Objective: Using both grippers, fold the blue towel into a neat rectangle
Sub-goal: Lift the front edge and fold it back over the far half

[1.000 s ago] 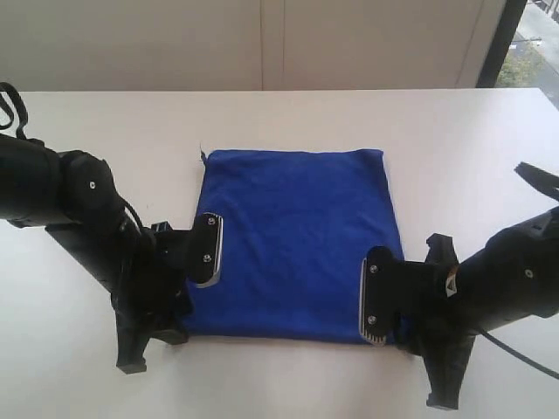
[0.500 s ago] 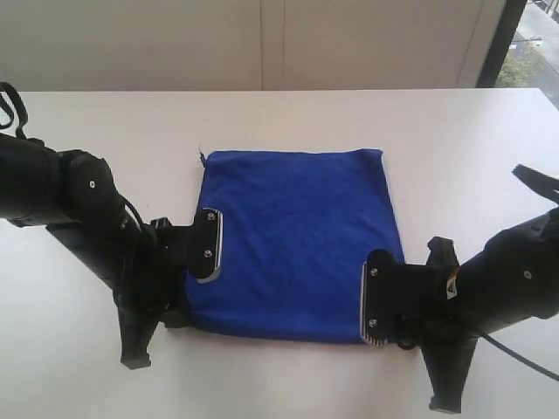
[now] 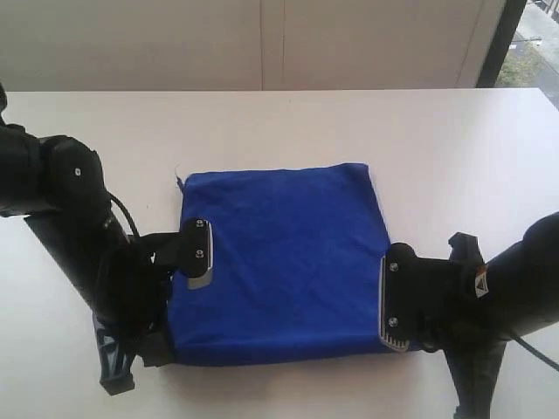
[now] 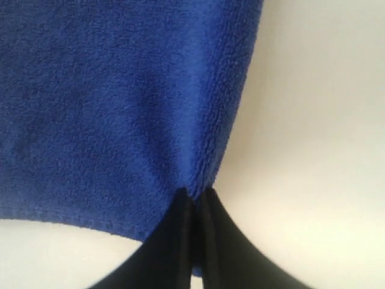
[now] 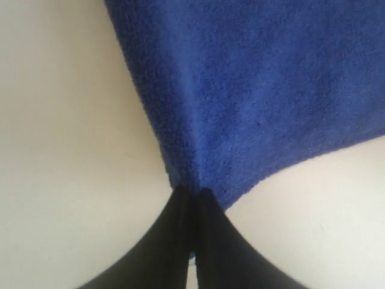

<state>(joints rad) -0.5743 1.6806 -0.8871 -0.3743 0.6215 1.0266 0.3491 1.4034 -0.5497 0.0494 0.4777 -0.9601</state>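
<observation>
The blue towel (image 3: 284,257) lies spread on the white table, its near edge raised off the surface. My left gripper (image 3: 155,336) is shut on the towel's near left corner; in the left wrist view its black fingers (image 4: 174,229) pinch the blue towel (image 4: 108,102) at the corner. My right gripper (image 3: 415,336) is shut on the near right corner; the right wrist view shows the fingers (image 5: 180,232) pressed together on the blue towel (image 5: 264,84). The fingertips themselves are hidden behind the housings in the exterior view.
The white table (image 3: 437,140) stretches bare around the towel on all sides. A pale wall runs behind its far edge, with a window strip (image 3: 528,44) at the far right.
Both grippers closed on the near corners of the towel. The towel has since shifted left and toward the near side, and its near edge has come up off the table.
</observation>
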